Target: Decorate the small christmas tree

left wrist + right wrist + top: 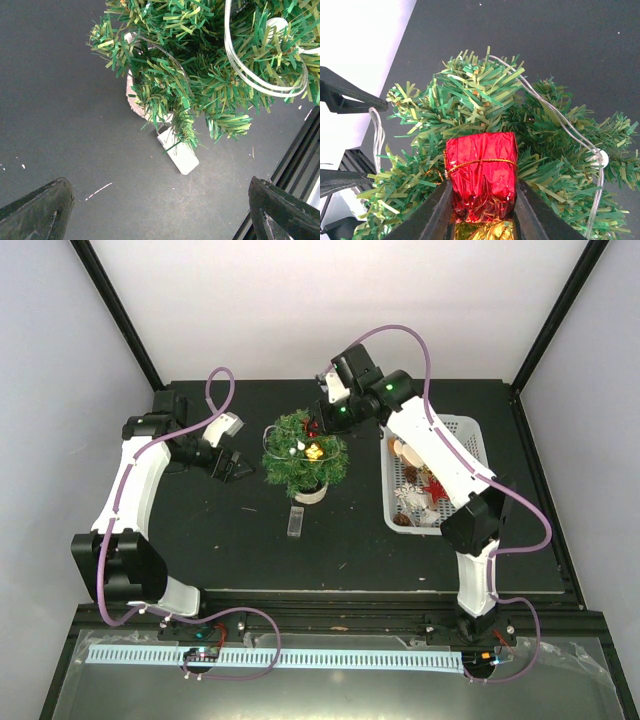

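Observation:
The small christmas tree [300, 462] stands mid-table on a beige base [311, 494], with a clear light wire [260, 82] looped through its green branches [470, 100]. My right gripper [326, 421] is at the tree's far top side, shut on a red foil gift box [481, 170] tied with gold thread, and presses it against the branches; its fingers [435, 215] touch both sides of the box. Something in gold foil [487, 232] shows just under the box. My left gripper [236, 469] hangs open and empty left of the tree, high over the mat [160, 220].
A white basket [470, 432] at the right holds several loose ornaments [420, 492]. A small white rectangular piece [294, 521] lies on the black mat in front of the tree base. A gold ornament [314, 451] sits in the tree. White walls enclose the table.

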Available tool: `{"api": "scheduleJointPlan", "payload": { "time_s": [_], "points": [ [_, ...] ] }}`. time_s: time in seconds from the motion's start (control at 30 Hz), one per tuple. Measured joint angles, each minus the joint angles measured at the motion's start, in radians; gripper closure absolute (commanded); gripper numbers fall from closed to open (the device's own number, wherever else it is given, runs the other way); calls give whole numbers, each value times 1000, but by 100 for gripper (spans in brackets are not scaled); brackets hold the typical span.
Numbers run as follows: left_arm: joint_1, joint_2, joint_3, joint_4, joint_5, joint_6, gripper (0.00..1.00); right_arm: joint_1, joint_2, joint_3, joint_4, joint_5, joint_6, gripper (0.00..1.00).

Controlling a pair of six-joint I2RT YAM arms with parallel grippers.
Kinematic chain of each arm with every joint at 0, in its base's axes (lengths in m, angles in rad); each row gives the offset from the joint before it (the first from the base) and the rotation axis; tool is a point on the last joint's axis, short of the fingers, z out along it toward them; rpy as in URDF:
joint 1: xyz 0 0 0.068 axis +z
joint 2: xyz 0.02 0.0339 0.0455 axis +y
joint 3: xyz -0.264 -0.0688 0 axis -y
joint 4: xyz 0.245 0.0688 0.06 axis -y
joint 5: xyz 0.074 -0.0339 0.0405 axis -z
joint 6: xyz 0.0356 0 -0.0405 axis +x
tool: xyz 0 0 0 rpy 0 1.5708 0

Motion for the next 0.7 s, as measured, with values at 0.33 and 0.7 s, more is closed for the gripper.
{"api": "scheduleJointPlan", "payload": {
  "time_s": [0.33,0.7],
  "points": [
    [0,0,0,0,0,0,4,1,0,-17,-3,23,-3,51],
    [0,0,-2,0,0,0,4,1,-3,-17,-4,52,-3,51]
  ]
}}
